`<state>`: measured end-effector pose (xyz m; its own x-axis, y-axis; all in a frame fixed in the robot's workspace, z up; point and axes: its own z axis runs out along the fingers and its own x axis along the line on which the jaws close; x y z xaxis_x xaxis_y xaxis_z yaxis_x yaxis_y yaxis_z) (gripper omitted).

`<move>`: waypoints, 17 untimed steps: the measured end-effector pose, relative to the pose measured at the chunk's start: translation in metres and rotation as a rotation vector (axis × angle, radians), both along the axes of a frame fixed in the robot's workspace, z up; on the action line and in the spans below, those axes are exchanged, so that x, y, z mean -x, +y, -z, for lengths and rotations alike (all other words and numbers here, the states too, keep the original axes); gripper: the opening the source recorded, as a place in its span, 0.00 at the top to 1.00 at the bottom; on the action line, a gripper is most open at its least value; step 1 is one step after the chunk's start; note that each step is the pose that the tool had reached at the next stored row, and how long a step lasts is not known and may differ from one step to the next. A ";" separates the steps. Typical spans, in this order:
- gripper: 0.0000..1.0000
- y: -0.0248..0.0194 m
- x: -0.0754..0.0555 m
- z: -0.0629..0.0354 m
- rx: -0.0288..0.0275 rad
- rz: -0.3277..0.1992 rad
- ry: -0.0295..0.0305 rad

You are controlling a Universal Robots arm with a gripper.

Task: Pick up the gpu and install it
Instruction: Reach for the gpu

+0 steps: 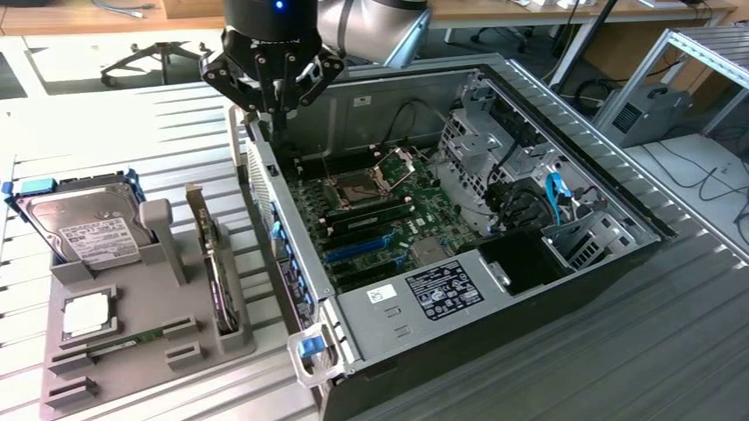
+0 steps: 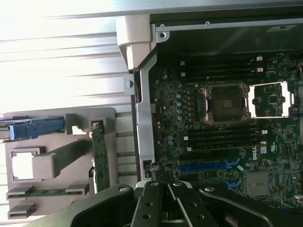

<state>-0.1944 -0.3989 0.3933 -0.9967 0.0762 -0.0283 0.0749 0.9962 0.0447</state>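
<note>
The gpu (image 1: 216,263) stands on edge in a slot of the grey holder tray (image 1: 129,373), at the exterior view's left of the open computer case (image 1: 585,189). In the wrist view the gpu (image 2: 100,151) appears as a thin green board edge beside the case wall. My gripper (image 1: 276,116) hangs above the rear-left wall of the case, apart from the gpu, fingers together with nothing between them. The gripper (image 2: 163,185) sits over the case wall, beside the motherboard.
On the tray stand a silver hard drive (image 1: 91,233) with a white label and blue bracket, a small square chip (image 1: 84,314) and a narrow green memory stick (image 1: 123,344). The case's drive bays and cables (image 1: 527,202) crowd its far side. An office chair base (image 1: 146,57) stands behind.
</note>
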 end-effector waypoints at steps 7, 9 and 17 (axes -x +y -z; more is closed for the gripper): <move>0.89 0.0000 0.007 0.0000 0.0001 0.000 -0.0003; 0.89 0.0000 0.010 0.0000 0.0001 0.000 -0.0003; 0.89 0.0000 0.018 0.0000 0.0000 0.000 -0.0007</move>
<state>-0.2120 -0.3989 0.3933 -0.9967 0.0762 -0.0290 0.0749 0.9962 0.0447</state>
